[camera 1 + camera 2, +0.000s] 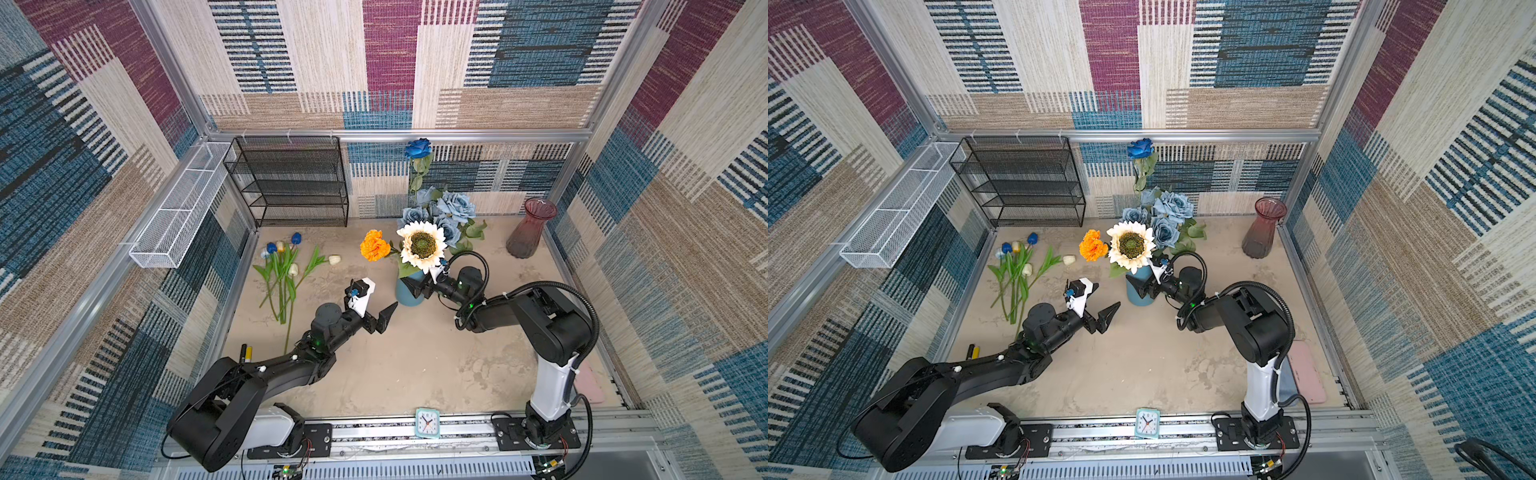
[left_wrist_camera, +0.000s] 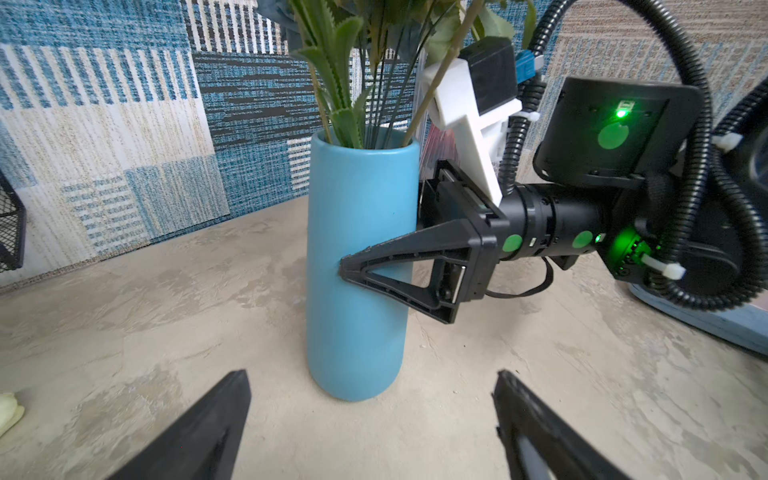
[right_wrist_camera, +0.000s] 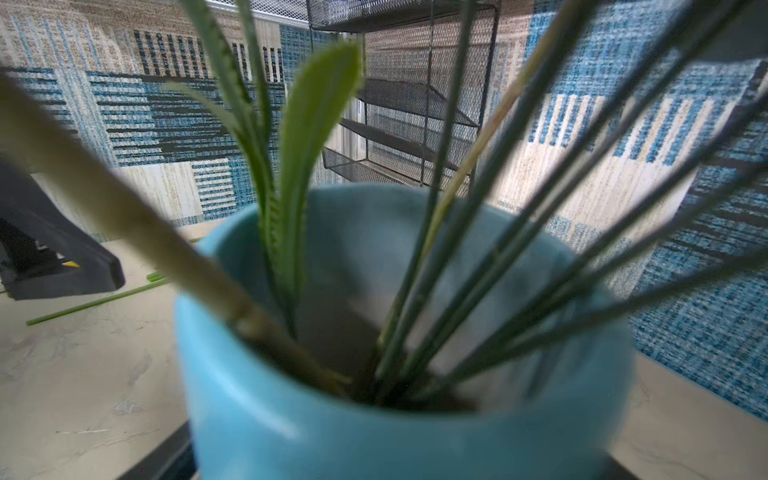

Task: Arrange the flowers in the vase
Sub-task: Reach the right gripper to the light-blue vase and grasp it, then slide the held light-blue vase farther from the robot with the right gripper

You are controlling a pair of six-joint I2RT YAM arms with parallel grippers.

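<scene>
Left end effector (image 2: 372, 376) spread wide, facing vase (image 2: 358, 195); right end effector (image 1: 412, 288) astride vase, grip unclear.

smooth matt blue vase (image 2: 357, 266); black metal mesh rack (image 1: 291, 183)

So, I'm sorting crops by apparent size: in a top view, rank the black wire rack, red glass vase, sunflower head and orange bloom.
Largest: black wire rack.
Next: red glass vase and sunflower head, too alike to rank.
Smallest: orange bloom.
</scene>
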